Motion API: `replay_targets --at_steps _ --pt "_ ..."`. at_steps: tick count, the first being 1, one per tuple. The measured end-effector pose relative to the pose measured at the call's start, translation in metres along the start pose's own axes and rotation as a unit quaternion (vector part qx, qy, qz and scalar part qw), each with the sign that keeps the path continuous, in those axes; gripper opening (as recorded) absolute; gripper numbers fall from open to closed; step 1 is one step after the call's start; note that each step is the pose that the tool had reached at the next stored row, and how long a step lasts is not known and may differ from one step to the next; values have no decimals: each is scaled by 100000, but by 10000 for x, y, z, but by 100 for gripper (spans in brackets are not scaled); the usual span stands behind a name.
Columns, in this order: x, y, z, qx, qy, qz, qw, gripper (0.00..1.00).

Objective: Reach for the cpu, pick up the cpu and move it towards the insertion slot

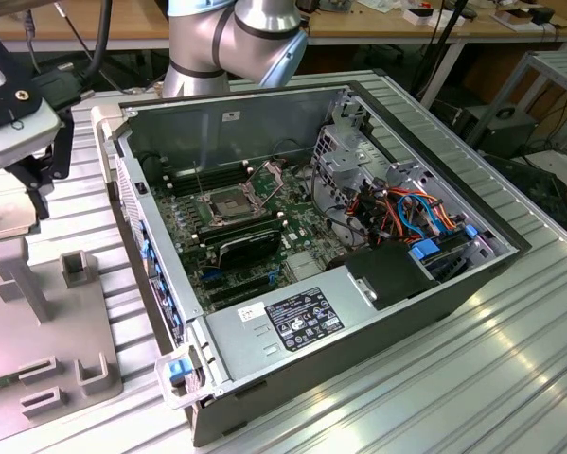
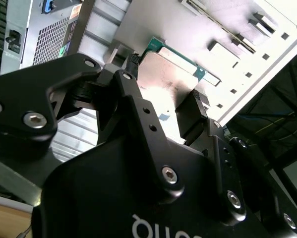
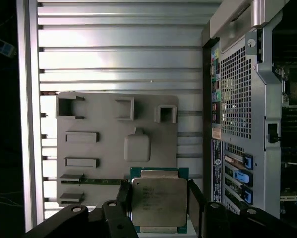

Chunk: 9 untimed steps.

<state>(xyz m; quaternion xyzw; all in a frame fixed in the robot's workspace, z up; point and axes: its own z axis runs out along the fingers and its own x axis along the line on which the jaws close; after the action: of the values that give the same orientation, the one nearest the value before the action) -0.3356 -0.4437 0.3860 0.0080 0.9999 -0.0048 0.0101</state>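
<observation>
The cpu (image 3: 159,201) is a pale beige-silver square plate with a green edge. My gripper (image 3: 159,194) is shut on it, one black finger (image 3: 123,196) pressing each side. In the second wrist view the cpu (image 2: 168,82) shines between the fingers (image 2: 195,106), above the grey fixture plate (image 2: 222,29). In the exterior view the gripper (image 1: 7,194) hangs at the far left over the fixture plate (image 1: 37,331), well apart from the open computer case. The insertion slot (image 1: 228,205) lies on the green board inside the case, dark centre showing and its metal flap (image 1: 264,176) raised.
The case's metal wall (image 1: 160,284) stands between the fixture plate and the board. A black finned block (image 1: 250,244) sits just in front of the slot; a grey labelled box (image 1: 283,322) and a cable bundle (image 1: 411,213) fill the case's right side. Ribbed aluminium table (image 1: 434,378) surrounds everything.
</observation>
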Motion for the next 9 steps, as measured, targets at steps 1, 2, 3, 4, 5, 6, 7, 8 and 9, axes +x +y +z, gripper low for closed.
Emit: replay_targets --at_steps 1,2,3,4,5,6,7,8,9 --pt "-15 0 1 -4 -3 -1 100000 55" --pt "-25 1 1 0 1 2 100000 55" --pt "-38 1 1 0 0 2 100000 55" --pt "-46 1 1 2 3 3 100000 55" --pt "-60 1 2 -2 -3 1 100000 55" --pt "-75 1 2 -4 -3 4 100000 55" --pt "-88 2 2 2 3 2 100000 55" --pt "-106 2 2 0 -1 2 100000 55" --pt "-119 2 3 1 0 2 100000 55"
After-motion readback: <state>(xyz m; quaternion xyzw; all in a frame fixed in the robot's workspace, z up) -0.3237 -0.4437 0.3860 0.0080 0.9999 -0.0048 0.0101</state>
